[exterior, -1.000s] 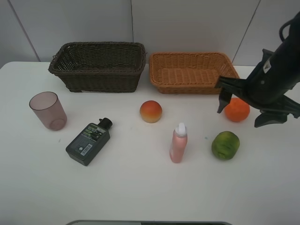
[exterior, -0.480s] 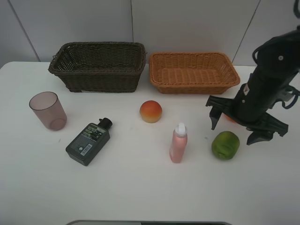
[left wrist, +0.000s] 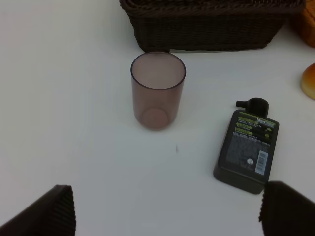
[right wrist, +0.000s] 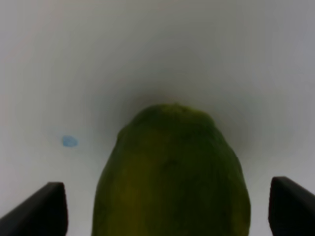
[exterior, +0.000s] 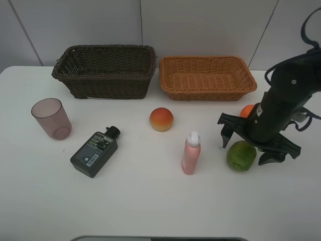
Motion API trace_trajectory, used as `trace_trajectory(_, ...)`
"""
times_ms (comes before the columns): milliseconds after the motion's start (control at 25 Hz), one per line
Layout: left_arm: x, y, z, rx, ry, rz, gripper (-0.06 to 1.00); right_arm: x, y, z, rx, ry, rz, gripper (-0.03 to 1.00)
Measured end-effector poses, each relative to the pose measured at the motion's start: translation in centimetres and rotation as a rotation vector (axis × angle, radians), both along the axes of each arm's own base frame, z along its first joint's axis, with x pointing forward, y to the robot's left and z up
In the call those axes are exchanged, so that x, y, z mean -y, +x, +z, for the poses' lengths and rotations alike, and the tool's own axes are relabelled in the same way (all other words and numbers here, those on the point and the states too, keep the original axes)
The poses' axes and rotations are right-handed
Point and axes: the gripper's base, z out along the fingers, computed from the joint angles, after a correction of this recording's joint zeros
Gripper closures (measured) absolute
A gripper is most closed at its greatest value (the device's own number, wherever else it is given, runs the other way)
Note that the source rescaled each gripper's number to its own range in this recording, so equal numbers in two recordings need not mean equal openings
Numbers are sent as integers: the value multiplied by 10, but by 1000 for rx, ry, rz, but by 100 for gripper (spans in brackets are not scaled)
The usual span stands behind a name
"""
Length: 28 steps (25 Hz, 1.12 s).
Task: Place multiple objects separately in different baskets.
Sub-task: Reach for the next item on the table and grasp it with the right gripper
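The green fruit (exterior: 239, 156) lies on the table at the right, and it fills the right wrist view (right wrist: 170, 172). My right gripper (exterior: 249, 147) stands open over it, one finger on each side with a gap to both. Behind the arm, only part of the orange (exterior: 247, 110) shows. Further left are the peach (exterior: 161, 119), the upright pink bottle (exterior: 191, 153), the dark flat bottle (exterior: 95, 150) and the purplish cup (exterior: 51, 118). My left gripper (left wrist: 170, 216) is open above bare table, near the cup (left wrist: 157, 91) and the dark bottle (left wrist: 247, 147).
The dark brown basket (exterior: 105, 83) and the orange-tan basket (exterior: 205, 93) stand side by side at the back, both with nothing inside. A wall rises behind them. A small blue mark (right wrist: 69, 141) is on the table beside the green fruit.
My right arm has come forward and down, from around the orange to over the green fruit. Its jaws have stayed open. Nothing else has moved.
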Motion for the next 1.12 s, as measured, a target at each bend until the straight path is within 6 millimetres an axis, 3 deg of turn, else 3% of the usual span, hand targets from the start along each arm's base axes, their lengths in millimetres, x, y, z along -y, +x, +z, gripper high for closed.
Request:
trace_trajectory(480, 0, 0, 0, 0, 0, 0, -1, -11, 0, -20, -25, 2, 23, 12)
trace_trajectory(640, 0, 0, 0, 0, 0, 0, -1, -11, 0, -21, -29, 0, 22, 24)
trace_trajectory(760, 0, 0, 0, 0, 1, 1, -1, -11, 0, -21, -29, -1, 23, 48)
trace_trajectory(1120, 0, 0, 0, 0, 1, 1, -1, -10, -2, -21, -51, -14, 22, 48)
